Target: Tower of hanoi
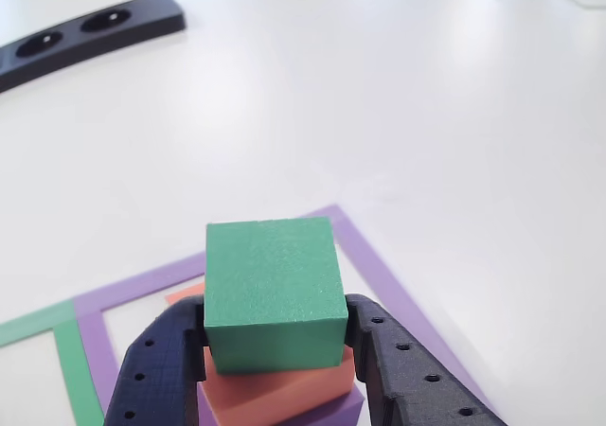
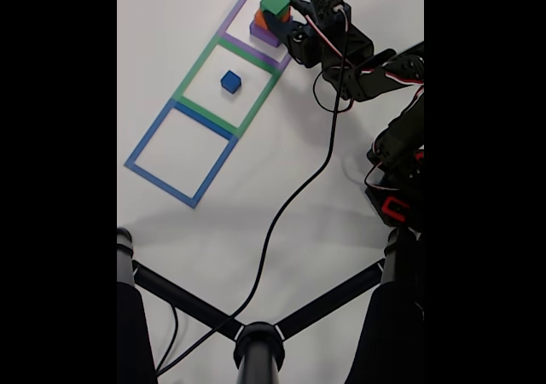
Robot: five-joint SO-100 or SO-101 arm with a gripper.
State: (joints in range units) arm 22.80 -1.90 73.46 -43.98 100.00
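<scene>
The green block [image 1: 275, 284] sits between my gripper's [image 1: 275, 339] two black fingers [image 1: 166, 360], which press on its left and right sides. Right beneath it lies the salmon-orange block [image 1: 275, 398], with a corner of the purple block [image 1: 352, 409] under that. In the fixed view the same stack of green block [image 2: 275, 4], orange block [image 2: 259, 17] and purple block [image 2: 263, 34] stands inside the purple tape square at the top, with the gripper [image 2: 283, 13] reaching in from the right. The blue cube [image 2: 230, 81] rests alone in the green tape square.
A black bar with round holes [image 1: 90, 28] lies at the far left. Flat tape outlines mark the table: purple [image 1: 379, 275], green [image 2: 194, 71] and blue [image 2: 148, 132]. A black cable [image 2: 290, 196] trails from the arm toward a dark stand [image 2: 256, 341] at the bottom.
</scene>
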